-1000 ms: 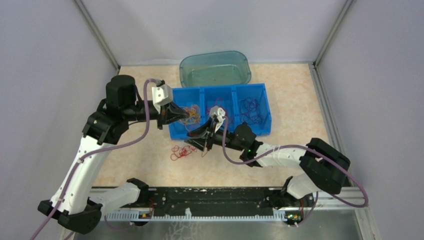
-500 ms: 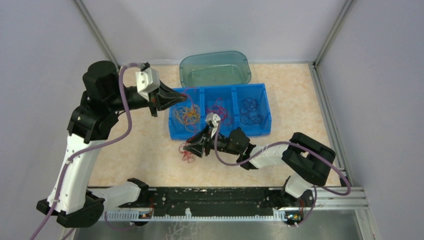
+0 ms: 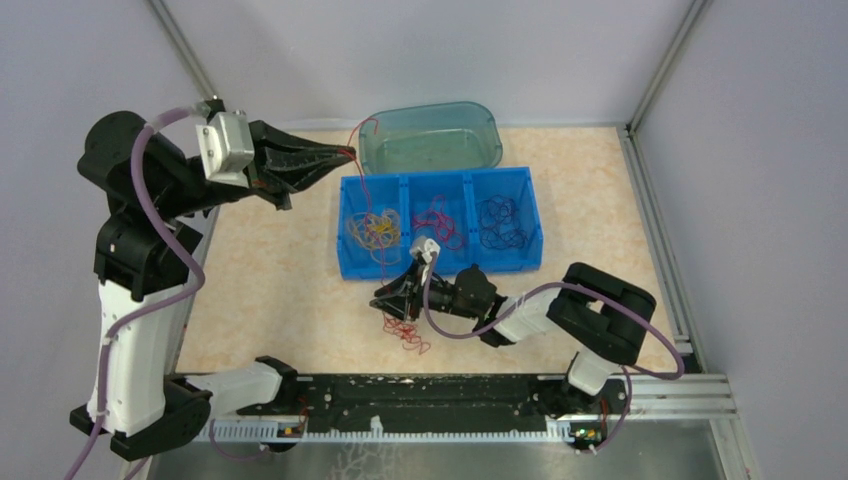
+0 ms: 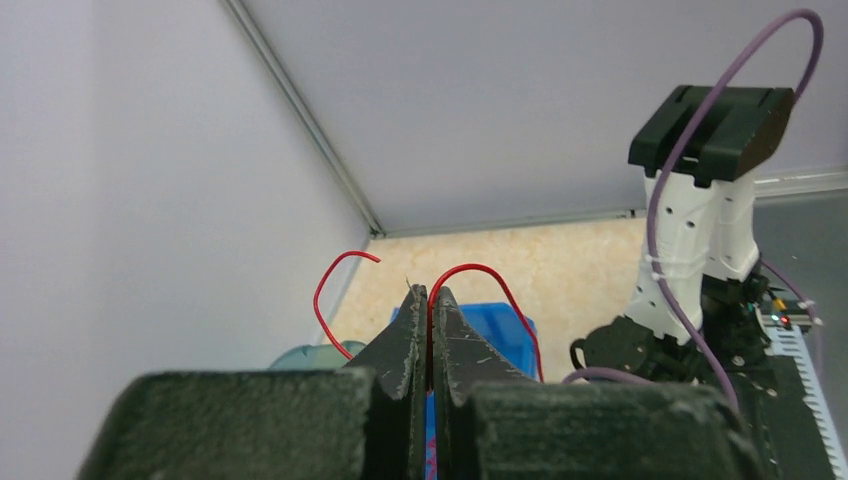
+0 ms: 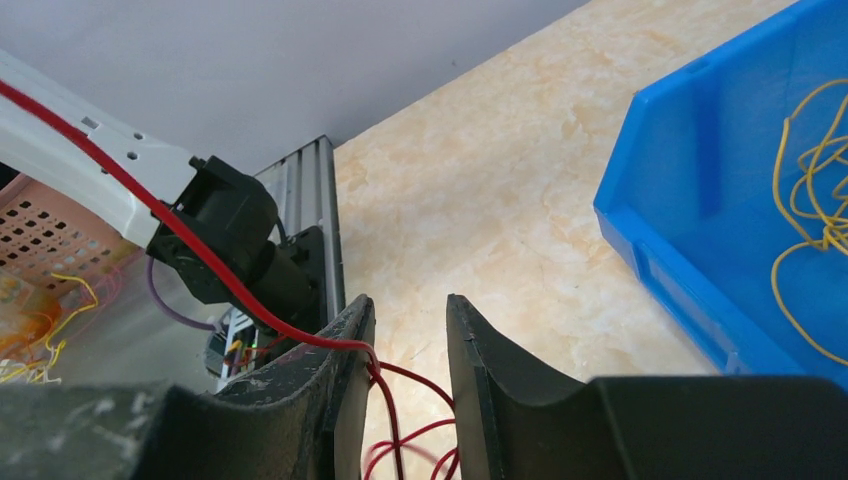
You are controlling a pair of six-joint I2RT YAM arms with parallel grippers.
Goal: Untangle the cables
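Left gripper raised at 10 o'clock of blue bin, jaws pinched tight on red strand. Strand runs down over bin's left compartment to right gripper, low at 7 o'clock of bin. Right jaws narrowly parted. Strand passes through gap along one finger, not clamped. Red clump on table, 5 o'clock of right gripper. Yellow-orange cables in left compartment, red-pink cables in middle, dark cables in right. Teal tub at 12 o'clock of bin.
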